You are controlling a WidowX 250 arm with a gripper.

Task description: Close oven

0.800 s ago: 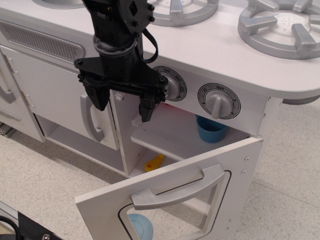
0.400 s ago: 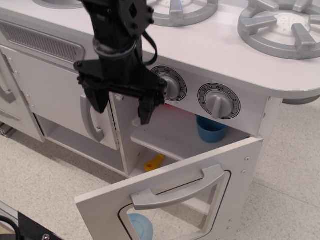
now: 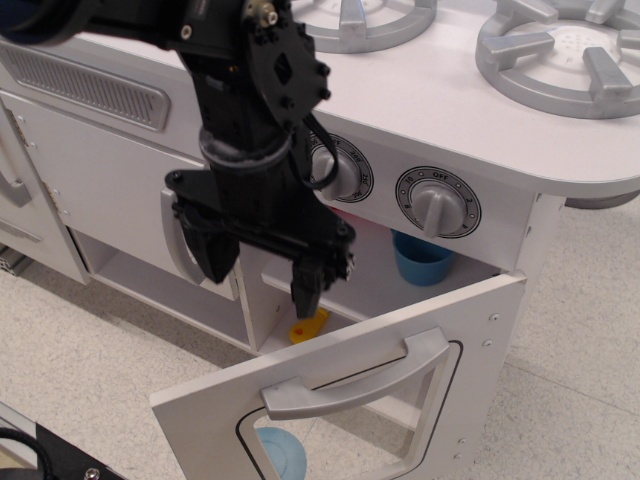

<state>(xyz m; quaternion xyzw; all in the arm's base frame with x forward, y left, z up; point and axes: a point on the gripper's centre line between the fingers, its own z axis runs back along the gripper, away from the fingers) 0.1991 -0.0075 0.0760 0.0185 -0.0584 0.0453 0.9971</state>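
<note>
The white oven door (image 3: 200, 415) with its clear, black-outlined window and horizontal grey handle (image 3: 355, 378) stands swung wide open at the lower middle. The oven compartment (image 3: 350, 270) behind it is open, with a shelf, a blue cup (image 3: 420, 260) and a yellow toy (image 3: 310, 325) inside. My black gripper (image 3: 262, 272) hangs open and empty in front of the compartment's left side, just above the door's top edge and not touching it. One fingertip (image 3: 303, 297) points down near the yellow toy.
Two grey knobs (image 3: 437, 203) sit on the panel above the oven. Grey burners (image 3: 560, 50) lie on the counter top. A plain white cabinet door with a vertical grey handle (image 3: 175, 245) stands left of the gripper. A blue object (image 3: 280, 455) shows through the door window.
My gripper has moved down and slightly right, from the level of the knobs to just above the open door's top edge. The door has not moved.
</note>
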